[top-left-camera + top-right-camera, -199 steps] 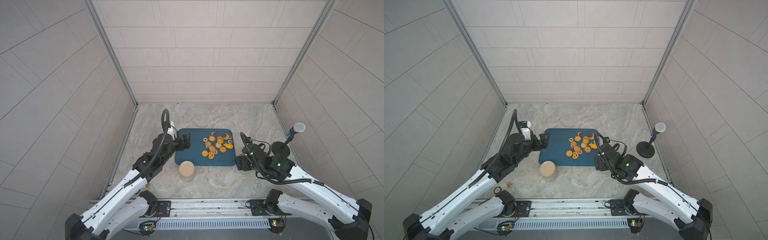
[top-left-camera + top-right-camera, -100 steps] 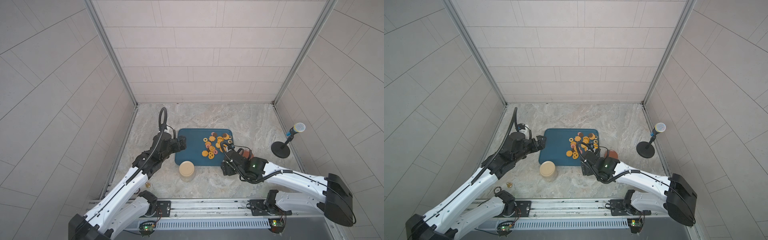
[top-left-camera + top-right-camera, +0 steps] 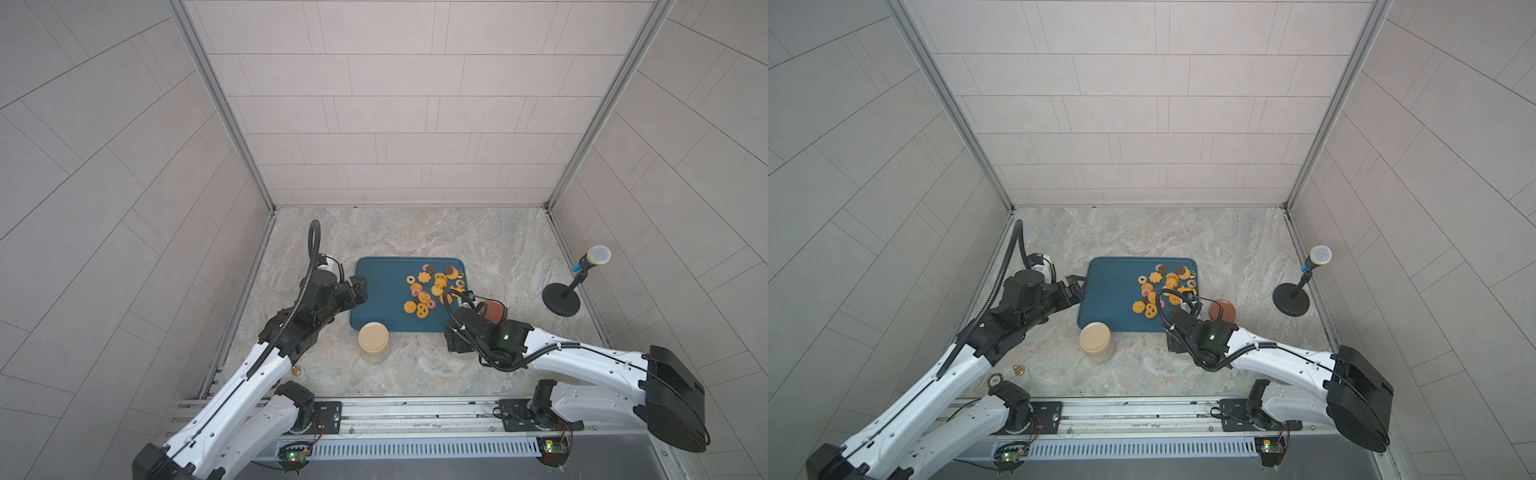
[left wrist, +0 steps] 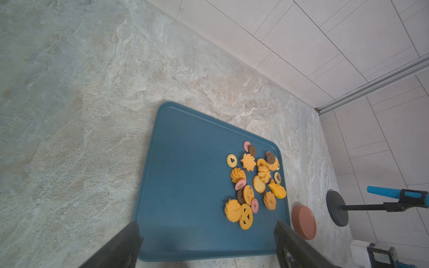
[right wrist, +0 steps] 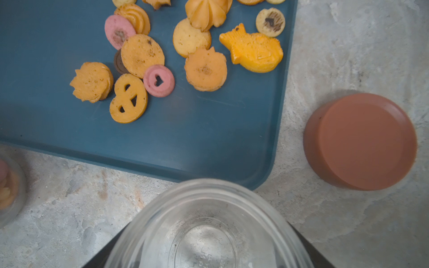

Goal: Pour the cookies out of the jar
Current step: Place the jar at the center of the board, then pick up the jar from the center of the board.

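The cookies (image 3: 423, 297) lie scattered on the blue tray (image 3: 382, 291), crowded toward its end on the right arm's side. We see the spread unchanged from a second ago. The right wrist view shows them close (image 5: 139, 53): orange rounds, a pretzel shape, pink rings and a dark one.

Our right hand (image 5: 207, 229) grips the empty jar (image 5: 209, 197), clear glass held mouth up just off the tray's near corner on the right arm's side. A dark finger shows against each side of the glass. We cannot tell whether the jar rests on the bench (image 3: 415, 232).

A second ago this hand sat a little farther out from that corner, with the arm raised high and covering the brown lid (image 3: 494, 311). Half a second ago the arm had already dropped low. Now the lid shows in both top views, lying on the bench just beside the tray's right-arm end, apart from the jar.

Our left hand (image 4: 205, 224) is open and holds nothing, its fingers spread at the tray's opposite end. Since a second ago it has drawn back slightly from that edge.

The lidded jar (image 3: 373, 337) stands where it stood, just beside the tray's near edge toward the left-arm corner. The microphone (image 3: 592, 257) is unmoved, well beyond the brown lid from the tray.
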### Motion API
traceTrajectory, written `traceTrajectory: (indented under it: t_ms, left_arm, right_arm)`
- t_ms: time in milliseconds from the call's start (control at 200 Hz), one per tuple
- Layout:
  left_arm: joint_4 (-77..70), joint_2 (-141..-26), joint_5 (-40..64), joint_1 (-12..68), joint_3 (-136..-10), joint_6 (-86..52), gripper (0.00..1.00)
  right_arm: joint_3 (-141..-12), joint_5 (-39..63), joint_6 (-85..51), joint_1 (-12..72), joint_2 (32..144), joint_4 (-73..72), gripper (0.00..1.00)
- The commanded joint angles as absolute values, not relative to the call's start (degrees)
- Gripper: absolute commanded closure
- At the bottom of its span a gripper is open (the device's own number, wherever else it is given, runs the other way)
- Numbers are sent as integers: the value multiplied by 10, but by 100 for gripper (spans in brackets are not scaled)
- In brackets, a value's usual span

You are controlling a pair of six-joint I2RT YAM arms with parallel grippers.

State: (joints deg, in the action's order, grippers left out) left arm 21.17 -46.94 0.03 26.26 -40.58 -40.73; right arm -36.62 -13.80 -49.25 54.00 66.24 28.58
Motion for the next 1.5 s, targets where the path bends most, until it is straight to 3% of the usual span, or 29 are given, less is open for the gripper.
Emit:
traceTrajectory:
  t_ms: [0,90,515,766,941,1116,1276,1496]
  left_arm:
    - [224,-460,3,258,-407,-407,6]
    - [225,-464,3,258,-411,-403,6]
    - [210,-488,18,257,-401,-412,8]
    - [260,-512,8,247,-415,-412,9]
    - [289,-537,33,220,-422,-438,18]
    - [355,-508,2,172,-421,-445,19]
    - [374,-512,87,131,-387,-472,33]
    - [384,-462,78,129,-345,-490,34]
  right_arm:
    - [-379,-155,-507,547,645,305,23]
    - [-377,-155,-511,553,631,314,0]
    - [-414,-168,-502,563,585,399,0]
    - [-532,-180,-429,574,559,513,3]
    - [-617,-155,-368,636,622,520,3]
    - [-679,-128,-339,683,695,468,0]
    - [-721,-67,-318,689,774,406,0]
    - [-785,-41,-288,706,890,380,0]
